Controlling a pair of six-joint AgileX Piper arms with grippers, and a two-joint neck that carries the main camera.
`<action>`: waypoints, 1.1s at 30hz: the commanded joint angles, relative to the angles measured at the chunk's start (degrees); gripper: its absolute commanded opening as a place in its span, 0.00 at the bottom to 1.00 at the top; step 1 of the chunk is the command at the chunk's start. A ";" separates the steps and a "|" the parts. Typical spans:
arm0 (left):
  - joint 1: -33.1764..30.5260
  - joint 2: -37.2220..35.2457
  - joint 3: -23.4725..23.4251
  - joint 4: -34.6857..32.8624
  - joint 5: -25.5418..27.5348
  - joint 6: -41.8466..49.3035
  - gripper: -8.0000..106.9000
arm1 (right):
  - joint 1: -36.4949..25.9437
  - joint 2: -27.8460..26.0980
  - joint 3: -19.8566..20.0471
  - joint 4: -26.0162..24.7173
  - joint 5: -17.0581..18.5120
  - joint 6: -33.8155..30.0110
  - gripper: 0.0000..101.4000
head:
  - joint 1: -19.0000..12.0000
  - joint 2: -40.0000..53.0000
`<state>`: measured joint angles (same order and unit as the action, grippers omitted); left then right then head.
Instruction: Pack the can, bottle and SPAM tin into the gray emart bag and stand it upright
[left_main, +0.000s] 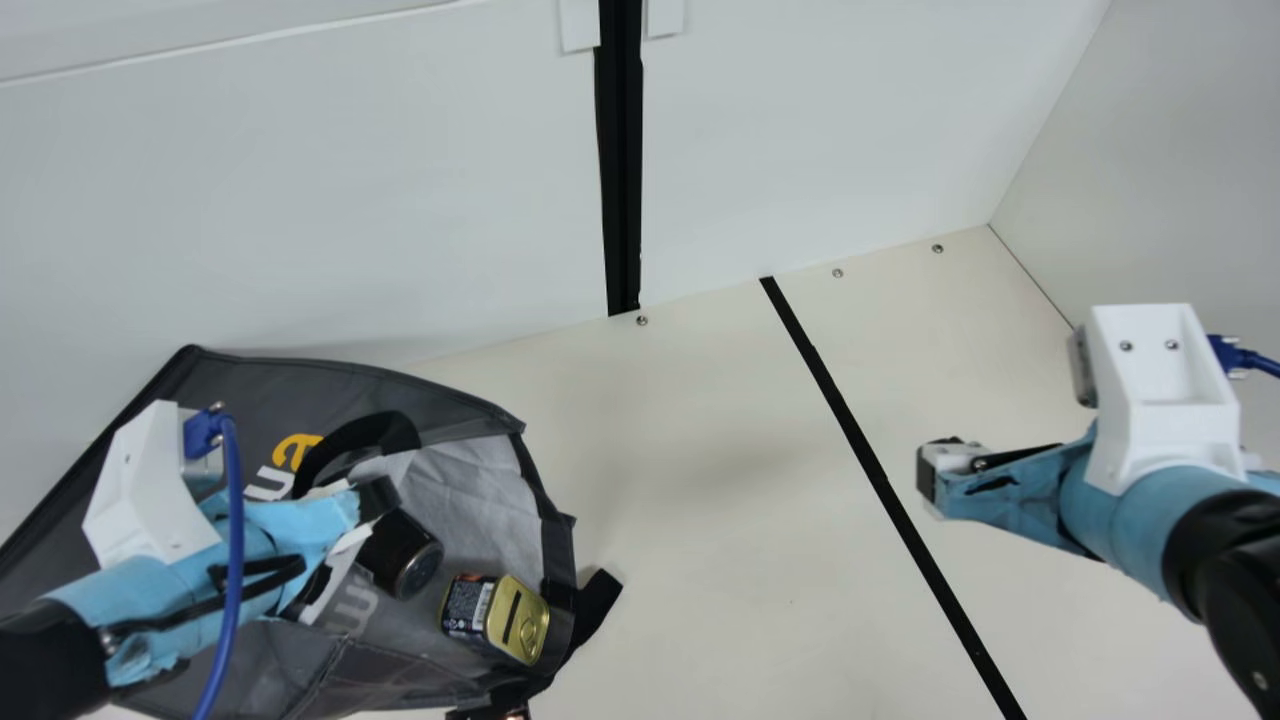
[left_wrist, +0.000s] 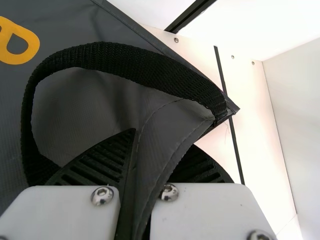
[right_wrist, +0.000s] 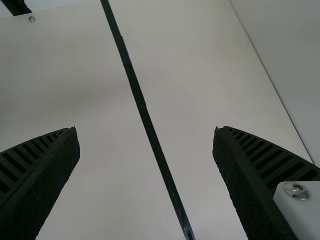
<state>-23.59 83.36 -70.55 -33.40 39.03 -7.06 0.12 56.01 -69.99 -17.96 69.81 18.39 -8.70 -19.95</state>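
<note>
The gray emart bag (left_main: 460, 490) lies on its side on the counter (left_main: 700, 480), its mouth facing the middle. The left gripper (left_wrist: 152, 155) is closed on a fold of its fabric beside the black handle (left_wrist: 115, 57). The right gripper (right_wrist: 145, 132) stands wide, with nothing between its 2 ribbed fingers, well apart from the bag. At the mouth, the SPAM tin (left_main: 495, 615) rests tilted on the lower panel, gold lid outward. Next to it, deeper in, is a dark cylinder (left_main: 400, 555); from its end alone I can't fairly say whether it's the can or the bottle, and the coppery sliver (left_main: 490, 713) at the main view's bottom edge could be the other.

The step in hand looks like holding the mouth open for packing. Done well, the left pinch lifts the upper edge gently, without dragging the bag, while the right gripper nudges the tin inward. Lift too soon and the tin could roll out. Only with all 3 items seated deep should the bag be tipped upright, slowly, base first.
</note>
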 joint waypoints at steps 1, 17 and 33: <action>0.00 0.00 0.00 0.00 0.00 0.00 0.00 | 1.62 0.33 0.07 0.44 0.09 0.51 0.94 | -1.30 -0.05; 0.00 0.00 0.00 0.00 0.00 0.00 0.00 | 7.89 2.75 0.07 6.91 -0.18 -1.74 0.94 | -1.30 -0.05; 0.00 0.00 0.00 0.00 0.00 0.00 0.00 | 0.65 4.05 7.61 23.08 -10.44 -17.79 0.94 | -1.30 -0.05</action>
<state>-23.59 83.36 -70.55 -33.40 39.03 -7.06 1.18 60.00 -62.92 2.94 60.21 2.91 -8.70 -19.86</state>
